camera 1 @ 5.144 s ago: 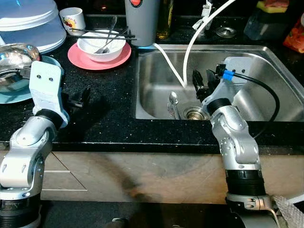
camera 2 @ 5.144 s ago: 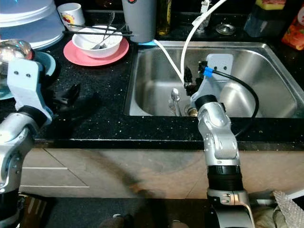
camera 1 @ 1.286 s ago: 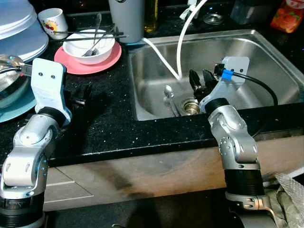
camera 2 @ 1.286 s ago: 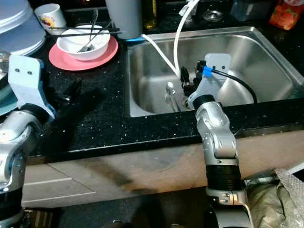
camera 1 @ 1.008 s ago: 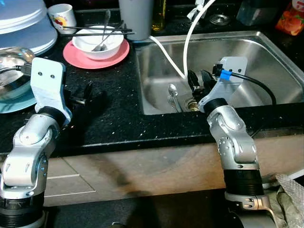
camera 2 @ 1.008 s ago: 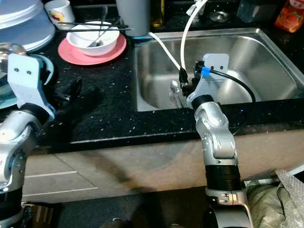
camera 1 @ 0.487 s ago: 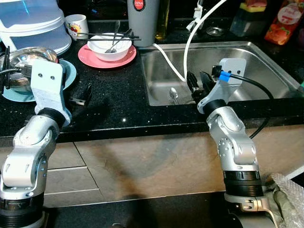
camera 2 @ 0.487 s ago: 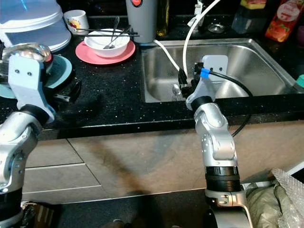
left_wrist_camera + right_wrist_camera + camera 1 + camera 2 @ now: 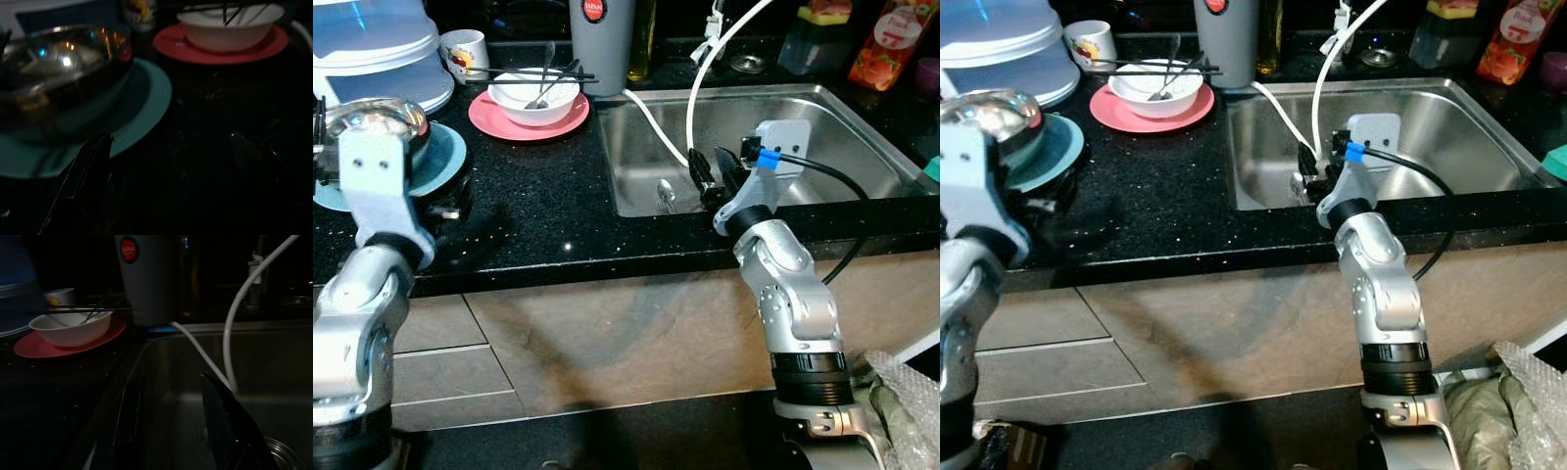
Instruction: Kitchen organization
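Hovering over the sink, right jaws parted, empty.

I see a black speckled counter, a pink plate under a white bowl, a teal plate under a shiny steel bowl, a grey tumbler and a white hose.

no legible text, red logo on grey container unreadable
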You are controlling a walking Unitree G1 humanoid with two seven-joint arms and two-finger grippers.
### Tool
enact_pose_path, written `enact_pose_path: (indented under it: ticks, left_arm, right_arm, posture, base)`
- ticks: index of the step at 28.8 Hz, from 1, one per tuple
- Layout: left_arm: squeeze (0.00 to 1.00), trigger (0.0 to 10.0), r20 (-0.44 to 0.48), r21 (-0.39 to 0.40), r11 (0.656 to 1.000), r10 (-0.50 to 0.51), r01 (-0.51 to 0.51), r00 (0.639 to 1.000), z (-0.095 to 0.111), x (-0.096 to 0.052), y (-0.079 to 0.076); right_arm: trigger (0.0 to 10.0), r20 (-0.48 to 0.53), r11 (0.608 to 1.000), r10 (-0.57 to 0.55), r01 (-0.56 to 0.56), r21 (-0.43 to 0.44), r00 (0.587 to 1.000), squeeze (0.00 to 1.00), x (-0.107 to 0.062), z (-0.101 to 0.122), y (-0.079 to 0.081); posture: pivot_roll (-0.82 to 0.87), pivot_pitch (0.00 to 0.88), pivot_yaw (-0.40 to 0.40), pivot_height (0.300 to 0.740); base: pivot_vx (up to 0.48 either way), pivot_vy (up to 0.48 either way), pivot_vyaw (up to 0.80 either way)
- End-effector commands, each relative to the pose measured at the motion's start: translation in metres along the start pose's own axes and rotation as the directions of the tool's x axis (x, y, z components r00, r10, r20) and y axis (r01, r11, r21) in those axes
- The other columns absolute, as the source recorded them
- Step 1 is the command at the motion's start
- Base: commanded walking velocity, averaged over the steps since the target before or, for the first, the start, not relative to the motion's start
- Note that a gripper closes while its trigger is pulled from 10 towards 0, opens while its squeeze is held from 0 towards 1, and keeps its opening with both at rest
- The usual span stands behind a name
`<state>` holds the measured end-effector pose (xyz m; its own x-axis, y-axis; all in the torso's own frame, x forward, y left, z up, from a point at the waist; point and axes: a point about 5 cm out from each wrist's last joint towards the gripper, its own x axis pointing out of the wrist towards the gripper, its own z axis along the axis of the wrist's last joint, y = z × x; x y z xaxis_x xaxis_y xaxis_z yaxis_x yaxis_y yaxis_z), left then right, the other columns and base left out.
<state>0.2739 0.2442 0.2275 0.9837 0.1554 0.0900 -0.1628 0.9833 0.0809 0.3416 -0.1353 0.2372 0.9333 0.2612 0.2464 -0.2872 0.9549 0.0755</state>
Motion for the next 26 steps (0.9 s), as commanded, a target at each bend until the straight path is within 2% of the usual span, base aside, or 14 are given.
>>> enact_pose_path:
  ticks: [1,3,7,9,11,15,16,17,20,26]
  left_arm:
    - [1.00,10.0,0.050,0.000,0.998,0.065,-0.065,0.997,0.006,-0.008,0.008]
    - [1.00,10.0,0.057,0.002,0.996,0.083,-0.084,0.995,0.005,-0.011,0.010]
    - [1.00,10.0,0.092,-0.030,0.982,0.189,-0.187,0.978,0.003,-0.021,0.026]
    - [1.00,10.0,0.124,-0.049,0.962,0.274,-0.270,0.954,0.005,-0.023,0.038]
    - [1.00,10.0,0.128,-0.054,0.956,0.293,-0.288,0.948,0.005,-0.023,0.040]
    - [1.00,10.0,0.148,-0.019,0.916,0.399,-0.401,0.905,0.004,-0.027,0.054]
    - [0.15,10.0,0.160,-0.016,0.916,0.399,-0.401,0.903,0.005,-0.026,0.055]
    - [0.00,10.0,0.166,-0.024,0.921,0.388,-0.389,0.907,0.005,-0.026,0.054]
    - [0.00,10.0,0.159,-0.069,0.927,0.376,-0.369,0.913,0.001,-0.024,0.052]
    - [0.00,10.0,0.155,-0.081,0.918,0.398,-0.389,0.904,0.001,-0.015,0.053]
  right_arm:
    - [10.0,-0.013,1.000,0.015,-0.015,0.008,1.000,0.00,0.003,-0.001,0.001]
    - [10.0,-0.013,1.000,0.016,-0.016,0.008,1.000,0.00,0.003,-0.001,0.001]
    - [10.0,-0.016,1.000,0.021,-0.020,0.013,1.000,0.00,0.004,-0.002,0.002]
    - [10.0,-0.016,0.999,0.032,-0.032,0.018,0.999,0.00,0.005,-0.003,0.005]
    - [10.0,-0.015,0.999,0.035,-0.035,0.018,0.999,0.00,0.006,-0.003,0.005]
    - [10.0,-0.014,0.999,0.047,-0.047,0.017,0.999,0.00,0.008,-0.002,0.007]
    - [10.0,-0.013,0.999,0.048,-0.047,0.017,0.999,0.00,0.009,-0.002,0.007]
    - [10.0,-0.013,0.999,0.048,-0.048,0.016,0.999,0.00,0.009,-0.002,0.006]
    - [10.0,-0.014,0.999,0.049,-0.049,0.013,0.999,0.00,0.009,-0.001,0.006]
    - [10.0,-0.013,0.999,0.048,-0.048,0.010,0.999,0.00,0.010,-0.001,0.006]
  posture:
    - [0.07,0.075,-0.025,0.740]
    - [0.07,0.075,-0.025,0.740]
    - [0.07,0.082,-0.034,0.740]
    - [0.08,0.088,-0.037,0.740]
    - [0.08,0.088,-0.037,0.740]
    - [0.08,0.094,-0.035,0.740]
    - [0.08,0.095,-0.036,0.740]
    - [0.08,0.096,-0.036,0.740]
    - [0.08,0.096,-0.036,0.740]
    - [0.07,0.099,-0.031,0.740]
  base:
    - [0.000,0.000,0.00]
    - [0.000,0.000,0.00]
    - [0.000,0.000,0.00]
    - [0.000,0.000,0.00]
    - [0.000,0.000,0.00]
    - [0.000,0.000,0.00]
    - [0.000,0.000,0.00]
    - [0.000,0.000,0.00]
    - [0.000,0.000,0.00]
    - [0.000,0.000,0.00]
